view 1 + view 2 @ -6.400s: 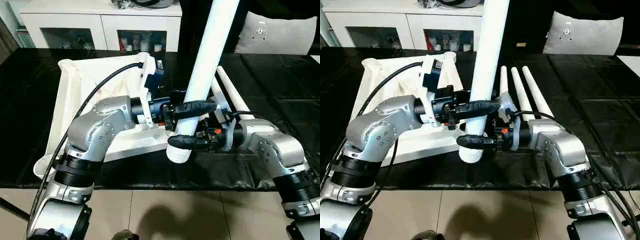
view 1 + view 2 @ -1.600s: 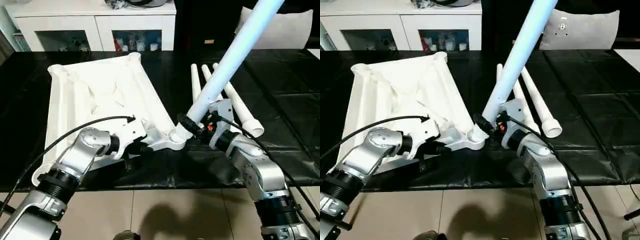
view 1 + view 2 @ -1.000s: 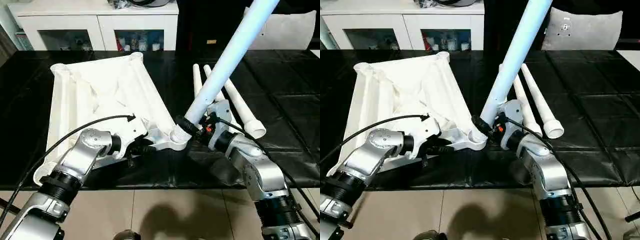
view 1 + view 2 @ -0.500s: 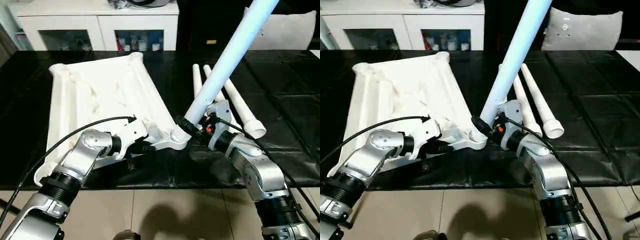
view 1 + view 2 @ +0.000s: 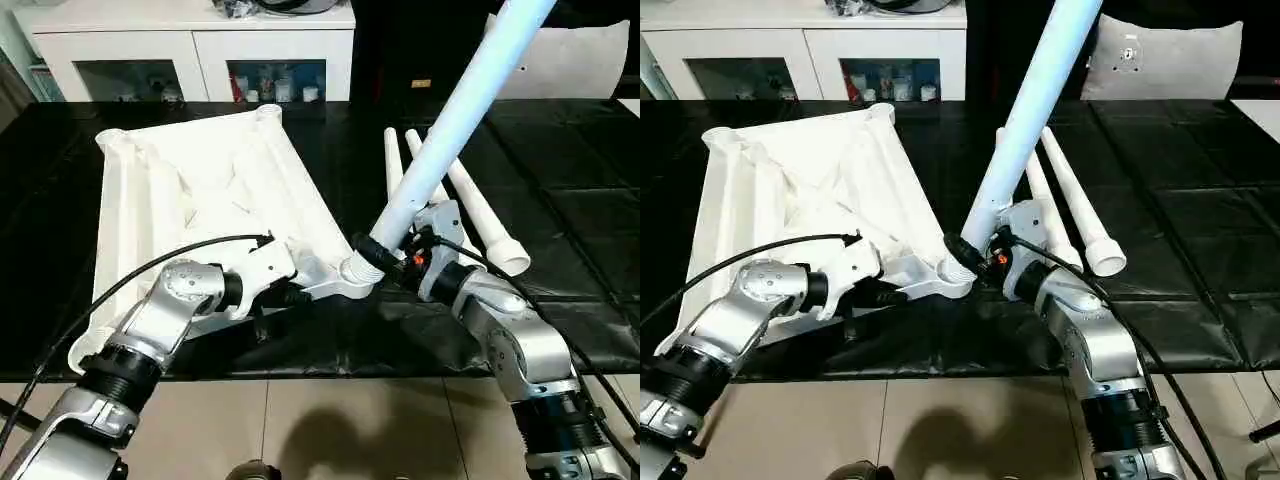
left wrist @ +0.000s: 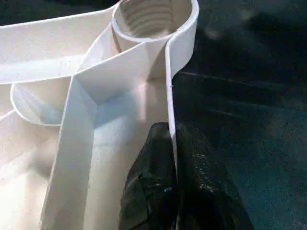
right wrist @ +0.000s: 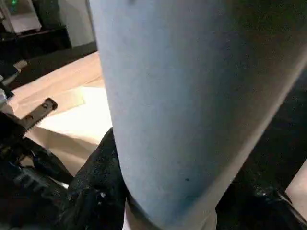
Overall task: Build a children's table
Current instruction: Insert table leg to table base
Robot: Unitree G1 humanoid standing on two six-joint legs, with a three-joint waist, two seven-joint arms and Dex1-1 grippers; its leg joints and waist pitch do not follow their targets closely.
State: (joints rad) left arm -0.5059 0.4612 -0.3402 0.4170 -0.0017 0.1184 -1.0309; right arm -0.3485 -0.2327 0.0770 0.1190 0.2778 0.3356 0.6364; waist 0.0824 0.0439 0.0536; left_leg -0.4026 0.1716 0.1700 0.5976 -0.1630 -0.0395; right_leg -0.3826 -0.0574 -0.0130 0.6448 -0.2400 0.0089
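Tabletop (image 5: 200,190): upside down on the black mat (image 5: 590,200), ribs up, near edge toward the robot; lies much as half a second ago.
Corner socket (image 6: 152,18): the near one on the tabletop's right; threaded inside.
Left gripper (image 6: 171,158): fingers pressed together on the tabletop's thin side wall, just short of the corner socket; a second ago they stood wider.
Held leg (image 5: 1025,120): foot at the corner socket, shaft leaning up and away from the tabletop; tilt unchanged.
Right gripper (image 5: 385,256): fingers around the held leg's lower end, just beside the socket.
Spare legs (image 5: 470,205): three, flat on the mat, right of the tabletop.
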